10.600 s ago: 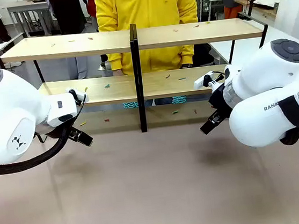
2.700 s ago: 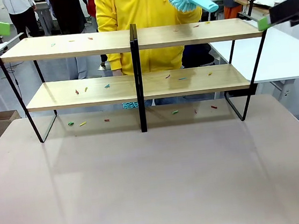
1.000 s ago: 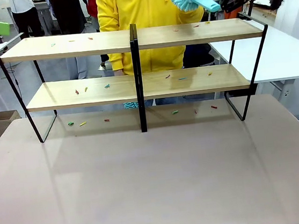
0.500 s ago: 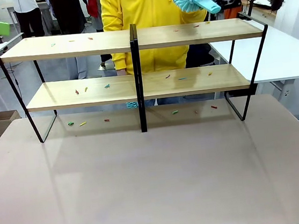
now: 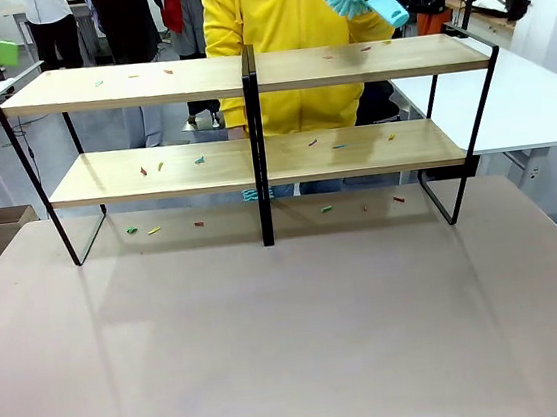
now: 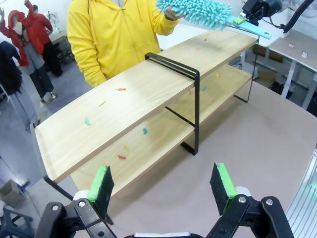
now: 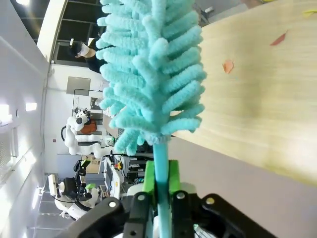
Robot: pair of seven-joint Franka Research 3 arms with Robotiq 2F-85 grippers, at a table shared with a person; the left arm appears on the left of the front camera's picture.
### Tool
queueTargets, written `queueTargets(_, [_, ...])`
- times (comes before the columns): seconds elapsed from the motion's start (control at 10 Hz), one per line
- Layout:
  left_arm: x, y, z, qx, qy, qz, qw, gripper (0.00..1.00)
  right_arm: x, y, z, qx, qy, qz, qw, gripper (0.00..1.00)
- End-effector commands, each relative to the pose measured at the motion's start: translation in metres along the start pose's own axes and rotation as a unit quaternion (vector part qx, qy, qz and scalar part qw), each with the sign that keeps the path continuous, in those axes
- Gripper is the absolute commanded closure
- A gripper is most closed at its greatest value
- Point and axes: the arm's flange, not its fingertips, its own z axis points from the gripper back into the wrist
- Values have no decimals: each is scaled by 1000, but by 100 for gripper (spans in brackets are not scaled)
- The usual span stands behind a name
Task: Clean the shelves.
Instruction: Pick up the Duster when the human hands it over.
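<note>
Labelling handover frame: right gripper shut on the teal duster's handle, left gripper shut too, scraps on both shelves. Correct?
No: the left gripper is open, pads wide apart, per the left wrist view. The right gripper is shut on the duster handle; scraps lie on both shelves.

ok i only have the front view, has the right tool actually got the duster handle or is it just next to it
observer: got it. The right wrist view shows the right tool shut on the duster, clamping its teal handle from both sides.
operator: does the person have hold of it too
observer: yes, in the left wrist view the person's hand is on the fluffy end.
operator: and the left tool
observer: the left tool is open with nothing in it, looking down over one end of the shelves.
</note>
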Motion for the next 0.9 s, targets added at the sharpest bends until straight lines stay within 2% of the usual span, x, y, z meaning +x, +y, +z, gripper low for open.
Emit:
queueTargets(0.0, [0,-2,-1,1,1,4,1000,0,-6,7,5,-10,4,4,1000,100])
queueTargets(0.1, [0,-2,-1,1,1,4,1000,0,-18,16,16,-13,8,26,1000,100])
queueTargets(0.2, [0,-2,-1,1,1,4,1000,0,-42,30,32,-1,46,59,997,100])
queueTargets(0.3, [0,-2,-1,1,1,4,1000,0,-74,42,44,-27,77,77,994,100])
queueTargets(0.4, [0,-2,-1,1,1,4,1000,0,-111,53,54,-72,88,89,990,100])
queueTargets(0.5, [0,-2,-1,1,1,4,1000,0,-148,57,68,-95,89,116,985,100])
queueTargets(0.6, [0,-2,-1,1,1,4,1000,0,-181,57,83,-109,64,114,985,100])
queueTargets(0.7, [0,-2,-1,1,1,4,1000,0,-110,57,53,-64,96,94,989,100])
queueTargets(0.8, [0,-2,-1,1,1,4,1000,0,-110,57,53,-64,96,94,989,100])
